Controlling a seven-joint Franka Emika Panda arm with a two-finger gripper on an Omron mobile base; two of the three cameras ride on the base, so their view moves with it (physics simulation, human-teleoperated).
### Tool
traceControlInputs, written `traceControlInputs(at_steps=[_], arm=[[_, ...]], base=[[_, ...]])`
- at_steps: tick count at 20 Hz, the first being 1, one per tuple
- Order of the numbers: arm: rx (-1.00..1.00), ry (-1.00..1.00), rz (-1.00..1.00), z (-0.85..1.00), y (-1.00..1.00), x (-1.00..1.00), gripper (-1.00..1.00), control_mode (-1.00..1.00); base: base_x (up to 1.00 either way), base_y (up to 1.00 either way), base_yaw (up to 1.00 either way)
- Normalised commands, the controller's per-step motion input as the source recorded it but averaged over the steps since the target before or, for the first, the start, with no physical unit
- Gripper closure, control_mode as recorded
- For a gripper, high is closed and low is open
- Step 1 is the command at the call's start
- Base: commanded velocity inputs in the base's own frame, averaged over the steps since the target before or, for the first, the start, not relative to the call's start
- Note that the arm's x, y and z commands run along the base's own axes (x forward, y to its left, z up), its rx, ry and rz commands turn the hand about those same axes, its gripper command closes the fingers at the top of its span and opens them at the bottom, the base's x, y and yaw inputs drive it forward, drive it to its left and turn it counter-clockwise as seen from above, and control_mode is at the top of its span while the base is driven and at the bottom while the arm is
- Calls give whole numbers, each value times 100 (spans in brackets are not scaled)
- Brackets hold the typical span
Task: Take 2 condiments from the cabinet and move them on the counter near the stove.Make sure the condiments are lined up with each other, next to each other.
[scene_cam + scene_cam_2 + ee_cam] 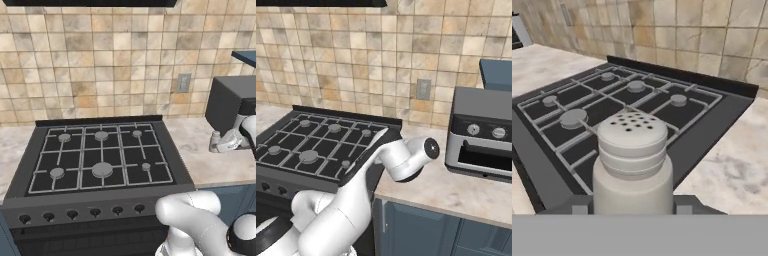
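While gripped, shaker [632,160] (upright) beside stove [637,115]

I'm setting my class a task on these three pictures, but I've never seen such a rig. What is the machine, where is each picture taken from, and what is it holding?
It is a white robot arm on a drivable base in a rendered kitchen. Two pictures come from cameras on the base, behind the arm to its left and right. The third looks along the hand. All face a black stove set in a beige counter, with a grey oven to the right. In the hand view the two fingers grip a grey-white shaker with a holed lid.
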Motion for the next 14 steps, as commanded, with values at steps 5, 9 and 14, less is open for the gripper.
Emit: traceControlInputs(at_steps=[5,9,14], arm=[[19,4,0,-43,-9,37,100,-100],[15,1,1,-44,-3,35,100,-100],[0,-1,9,-38,0,22,100,-100]], base=[[0,0,0],[0,0,0],[0,0,0]])
